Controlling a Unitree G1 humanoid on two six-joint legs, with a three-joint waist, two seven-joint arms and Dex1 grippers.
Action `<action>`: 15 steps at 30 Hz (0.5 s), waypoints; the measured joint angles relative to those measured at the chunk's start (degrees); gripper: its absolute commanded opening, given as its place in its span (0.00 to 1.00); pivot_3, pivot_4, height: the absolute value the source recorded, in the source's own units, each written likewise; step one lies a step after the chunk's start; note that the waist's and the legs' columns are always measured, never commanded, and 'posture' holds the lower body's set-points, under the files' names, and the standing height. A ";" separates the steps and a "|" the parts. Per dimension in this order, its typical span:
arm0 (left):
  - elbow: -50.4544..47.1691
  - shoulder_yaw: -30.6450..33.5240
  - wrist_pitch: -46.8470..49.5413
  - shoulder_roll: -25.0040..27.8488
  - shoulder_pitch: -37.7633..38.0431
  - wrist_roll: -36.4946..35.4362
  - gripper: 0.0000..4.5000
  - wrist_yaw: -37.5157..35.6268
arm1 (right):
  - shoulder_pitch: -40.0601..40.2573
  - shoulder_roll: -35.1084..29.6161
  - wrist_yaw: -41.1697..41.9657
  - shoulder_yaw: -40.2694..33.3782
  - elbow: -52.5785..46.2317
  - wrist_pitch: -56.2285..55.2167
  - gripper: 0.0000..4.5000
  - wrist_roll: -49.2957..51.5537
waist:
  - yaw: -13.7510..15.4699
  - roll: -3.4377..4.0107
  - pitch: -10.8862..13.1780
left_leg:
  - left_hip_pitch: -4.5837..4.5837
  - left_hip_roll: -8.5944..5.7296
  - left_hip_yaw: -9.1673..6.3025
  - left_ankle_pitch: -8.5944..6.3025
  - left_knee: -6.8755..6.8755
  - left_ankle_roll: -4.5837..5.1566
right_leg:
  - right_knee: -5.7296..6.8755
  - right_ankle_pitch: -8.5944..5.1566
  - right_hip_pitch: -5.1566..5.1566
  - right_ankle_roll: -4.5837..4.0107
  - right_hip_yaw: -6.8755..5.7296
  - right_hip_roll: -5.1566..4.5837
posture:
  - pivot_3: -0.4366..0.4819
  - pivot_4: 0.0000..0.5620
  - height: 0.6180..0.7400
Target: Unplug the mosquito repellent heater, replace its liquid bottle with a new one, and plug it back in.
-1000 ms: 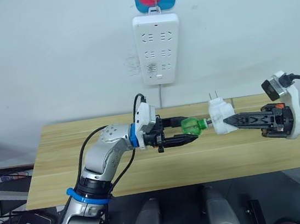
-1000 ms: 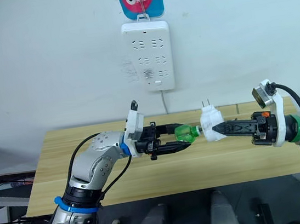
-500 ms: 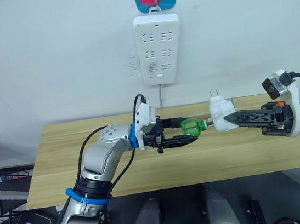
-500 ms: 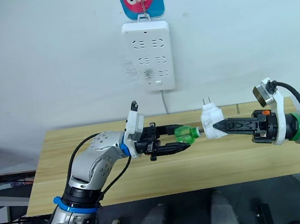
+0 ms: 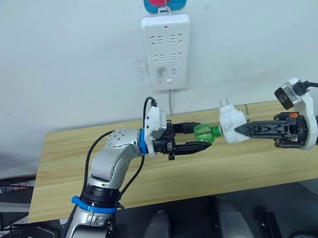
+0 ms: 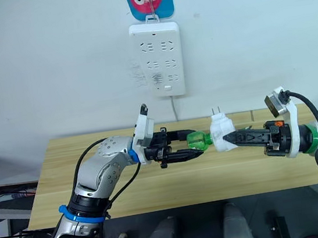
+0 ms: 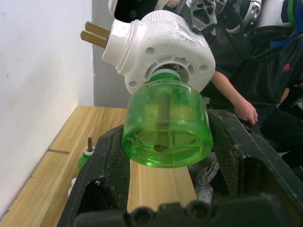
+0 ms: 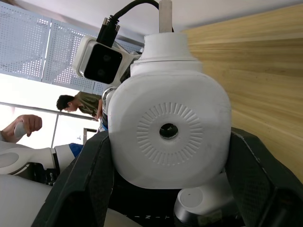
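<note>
At frame centre, the green bottle (image 5: 206, 132), clasped by the left gripper (image 5: 197, 138), was held coaxial with the mosquito repellent heater (image 5: 230, 124) gripped by the right gripper (image 5: 238, 129).

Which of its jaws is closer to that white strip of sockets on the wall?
Left. The left gripper sits just below the power strip, a little to its right; the right gripper is farther out.

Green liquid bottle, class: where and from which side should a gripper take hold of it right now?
Grip the green bottle around its wide round body, approaching from the robot's left, base end first: its neck sits in the heater, which the right gripper holds.
</note>
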 measured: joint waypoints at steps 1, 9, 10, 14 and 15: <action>-0.02 -0.02 0.01 -0.01 0.00 0.01 0.52 0.00 | -0.03 0.01 -0.03 0.07 0.00 -0.05 0.66 0.00 | 0.00 0.00 0.00 | 0.00 0.00 -0.01 0.00 0.00 0.00 | 0.00 0.00 0.00 0.00 0.00 0.00 | 0.53 0.51 1.00; -0.31 -1.07 -2.61 -0.14 0.10 2.53 0.52 0.11 | -1.51 1.12 -2.61 1.64 -0.43 -0.42 0.66 0.01 | 0.00 0.00 0.00 | -0.01 0.00 0.00 0.00 0.00 0.00 | -0.02 0.00 0.00 0.00 0.00 0.00 | 0.53 0.52 1.00; -0.25 -1.06 -3.09 -0.27 0.10 2.76 0.52 0.14 | -1.65 1.33 -2.96 1.65 -0.54 -0.50 0.66 0.00 | -0.01 0.00 0.00 | -0.01 0.00 0.00 0.00 0.00 0.00 | -0.02 0.00 0.00 0.00 0.00 0.00 | 0.53 0.52 1.00; 0.02 -0.98 -3.61 -0.77 0.12 3.49 0.52 0.64 | -1.74 1.54 -5.01 1.61 -2.26 -2.13 0.66 -0.21 | -0.02 0.00 0.00 | -0.01 0.00 -0.01 0.00 0.00 0.00 | -0.02 0.00 0.00 0.00 0.00 0.00 | 0.52 0.52 1.00; 0.20 -0.89 -3.61 -0.99 0.13 3.64 0.52 1.11 | -1.74 1.57 -5.90 1.57 -2.94 -2.93 0.66 -0.36 | -0.02 0.00 0.00 | 0.00 0.00 -0.01 0.00 0.00 0.00 | -0.02 0.00 0.00 0.00 0.00 0.00 | 0.52 0.52 1.00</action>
